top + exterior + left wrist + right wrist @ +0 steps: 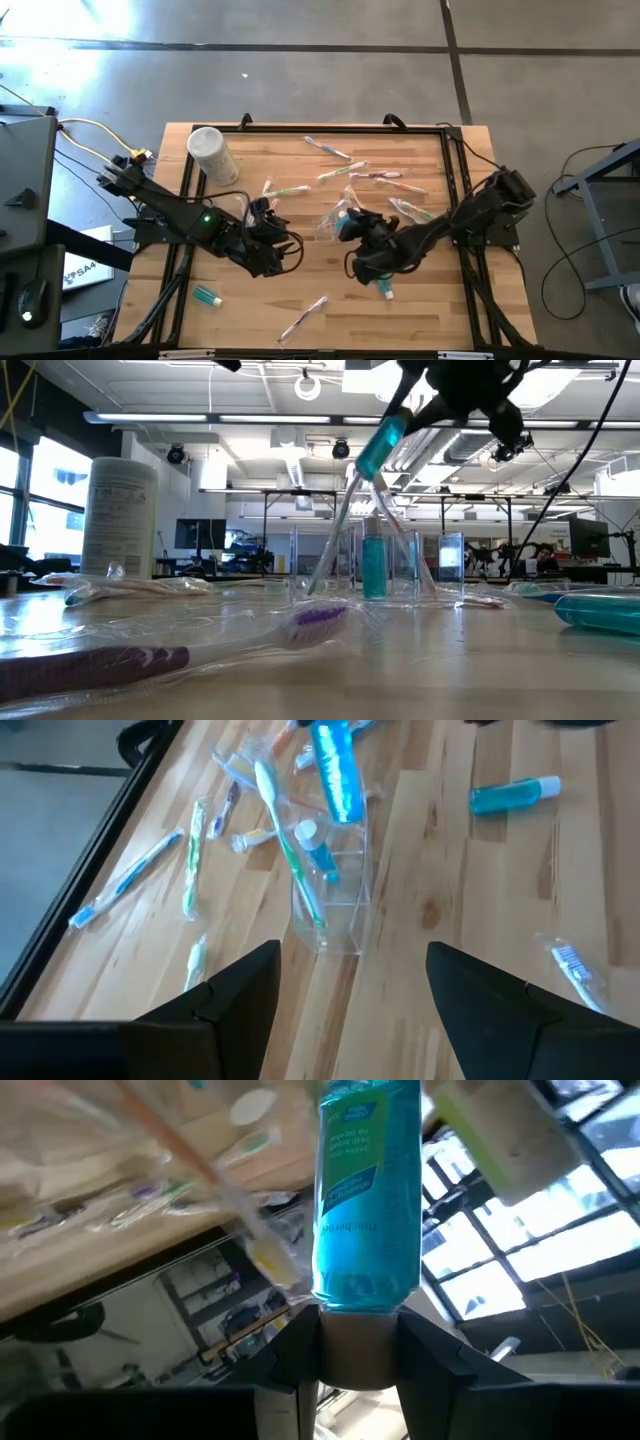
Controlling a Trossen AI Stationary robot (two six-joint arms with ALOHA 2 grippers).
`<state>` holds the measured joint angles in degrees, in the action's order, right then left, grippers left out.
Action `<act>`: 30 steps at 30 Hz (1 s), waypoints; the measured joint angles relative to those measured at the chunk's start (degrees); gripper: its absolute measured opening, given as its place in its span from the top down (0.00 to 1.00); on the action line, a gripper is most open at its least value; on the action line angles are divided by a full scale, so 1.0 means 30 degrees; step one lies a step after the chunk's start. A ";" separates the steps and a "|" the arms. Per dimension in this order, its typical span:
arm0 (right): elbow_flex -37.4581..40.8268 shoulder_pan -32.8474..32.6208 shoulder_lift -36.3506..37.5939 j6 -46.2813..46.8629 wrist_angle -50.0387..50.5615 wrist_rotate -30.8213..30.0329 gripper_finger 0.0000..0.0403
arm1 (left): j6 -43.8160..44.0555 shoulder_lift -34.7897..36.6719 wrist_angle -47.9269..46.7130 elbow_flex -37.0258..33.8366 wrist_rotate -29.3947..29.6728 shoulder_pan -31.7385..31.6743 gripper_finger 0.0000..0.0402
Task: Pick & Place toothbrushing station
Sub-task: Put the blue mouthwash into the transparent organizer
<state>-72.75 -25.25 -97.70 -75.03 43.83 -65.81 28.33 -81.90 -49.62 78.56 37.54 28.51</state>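
Wooden table [420, 300]: right gripper [347, 226] clenches a blue tube [367, 1190] just above the clear holder [335, 895]; left gripper [350, 982] released nearby.

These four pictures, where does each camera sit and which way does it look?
High view: above, looking straight down on the table and both arms.
Low view: at tabletop height, looking level at the clear holder; an arm enters from above.
Left wrist view: on the left arm, looking past its open gripper at the holder.
Right wrist view: on the right arm, its gripper shut on a blue tube.
Shared: low and left wrist views both show holder and tube.
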 joint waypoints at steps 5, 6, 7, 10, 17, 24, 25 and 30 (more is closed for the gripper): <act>0.0007 0.0689 -0.0025 0.0234 0.1853 0.0509 0.78 | -0.0025 -0.0033 -0.0020 0.0000 -0.0036 0.0000 0.39; 0.0011 0.0749 -0.0025 0.0405 0.2114 0.0591 0.78 | -0.0025 -0.0033 -0.0041 0.0000 -0.0045 0.0000 0.39; 0.0015 0.0762 -0.0025 0.0463 0.2246 0.0631 0.78 | -0.0025 -0.0040 -0.0045 0.0000 -0.0051 0.0000 0.39; 0.0015 0.0571 -0.0025 0.0481 0.2264 0.0777 0.78 | -0.0029 -0.0033 -0.0096 0.0000 -0.0051 0.0000 0.39; -0.1892 -0.0315 -0.0644 0.1147 0.4871 0.1102 0.78 | -0.0054 -0.0033 -0.0103 0.0000 -0.0051 0.0000 0.39; -0.5921 -0.1110 -0.3411 0.3141 0.8774 0.1263 0.78 | -0.0002 -0.0033 -0.0096 0.0000 -0.0279 0.0000 0.39; -0.6305 -0.1110 -0.3773 0.3524 0.9170 0.1374 0.78 | -0.0003 -0.0033 -0.0101 0.0000 -0.0401 0.0000 0.39; -0.6914 -0.0500 -0.4842 0.4661 1.0074 0.1316 0.78 | 0.0004 -0.0025 -0.0097 0.0000 -0.0759 0.0000 0.39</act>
<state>-93.49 -26.75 -112.23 -61.05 74.05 -61.87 28.34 -81.97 -49.91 78.56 35.26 28.51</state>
